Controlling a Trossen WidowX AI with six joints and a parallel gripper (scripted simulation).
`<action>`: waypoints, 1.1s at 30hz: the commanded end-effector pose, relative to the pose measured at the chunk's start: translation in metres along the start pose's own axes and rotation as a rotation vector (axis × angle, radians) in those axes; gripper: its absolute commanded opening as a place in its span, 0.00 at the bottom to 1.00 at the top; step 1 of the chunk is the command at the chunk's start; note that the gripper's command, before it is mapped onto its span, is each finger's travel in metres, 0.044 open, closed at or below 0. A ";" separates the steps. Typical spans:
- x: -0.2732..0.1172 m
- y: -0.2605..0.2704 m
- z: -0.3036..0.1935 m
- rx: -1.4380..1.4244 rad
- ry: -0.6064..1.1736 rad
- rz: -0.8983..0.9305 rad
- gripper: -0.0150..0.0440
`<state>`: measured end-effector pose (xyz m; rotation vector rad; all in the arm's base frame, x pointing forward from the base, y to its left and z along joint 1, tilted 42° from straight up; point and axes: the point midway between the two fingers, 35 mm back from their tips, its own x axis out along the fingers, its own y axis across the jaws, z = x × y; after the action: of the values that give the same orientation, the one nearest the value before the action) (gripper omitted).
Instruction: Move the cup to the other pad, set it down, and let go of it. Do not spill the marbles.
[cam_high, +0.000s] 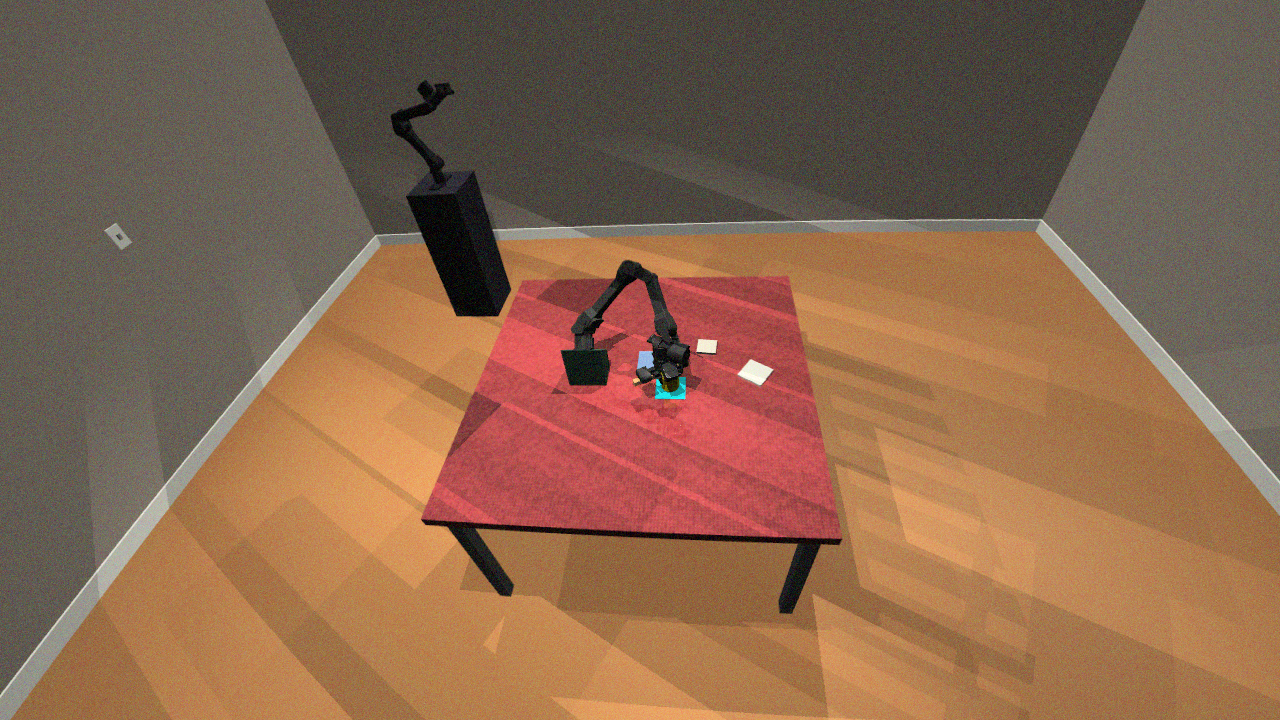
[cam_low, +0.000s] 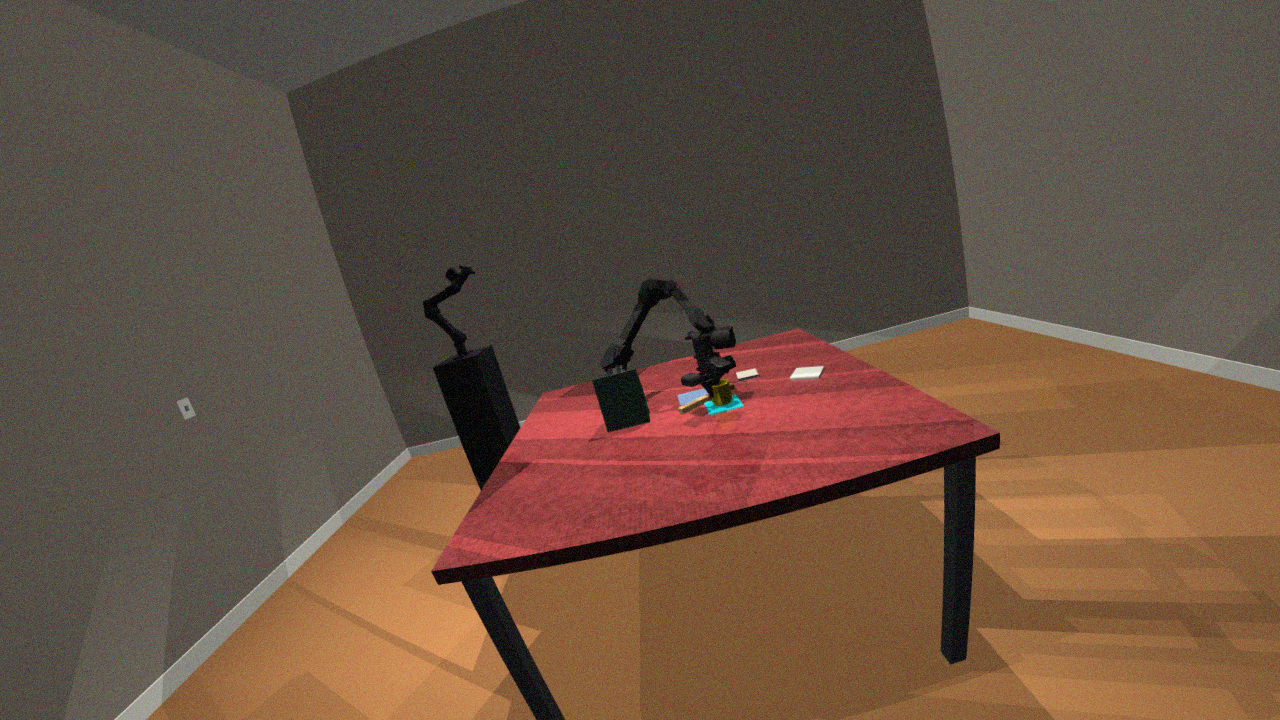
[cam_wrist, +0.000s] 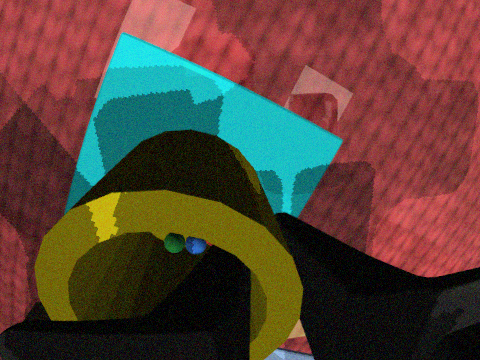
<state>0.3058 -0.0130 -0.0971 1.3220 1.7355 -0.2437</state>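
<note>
Now clamped on the wall of the squat yellow cup (cam_wrist: 180, 234), one finger inside the rim and one outside, black parallel-jaw gripper (cam_wrist: 267, 314) carrying it over the bright cyan square pad (cam_wrist: 220, 120) on the red textured table top (cam_high: 644, 447). Seen from the exterior view, cup base (cam_low: 721, 392) close above or perhaps already touching the pad; cannot tell which. To finish well: lower straight down with no sideways drift, keep the wrist level so the mouth does not dip, wait for the base to sit flat inside the pad's edges, then open slowly and lift clear vertically, since a finger dragging on the rim could tip the cup. Long axis of the cup roughly upright, mouth up toward the wrist camera, base toward the pad; any slight lean hard to judge from the steep wrist view. Two small marbles, green (cam_wrist: 174, 243) and blue (cam_wrist: 196, 246), lying inside near the inner finger, none visible outside. Just beyond the grip, a pale blue pad (cam_high: 645, 359) on the far-left side and a small tan block (cam_high: 639, 379) beside it; farther right, two white flat squares (cam_high: 754, 371), well apart from the cup.
</note>
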 end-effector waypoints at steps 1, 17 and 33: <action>0.000 0.000 0.000 -0.001 0.000 0.000 0.25; -0.003 0.000 0.000 -0.001 0.000 0.000 0.50; -0.031 0.000 0.001 0.004 0.001 0.000 0.50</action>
<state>0.3052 -0.0287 -0.0800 1.3343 1.7411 -0.2501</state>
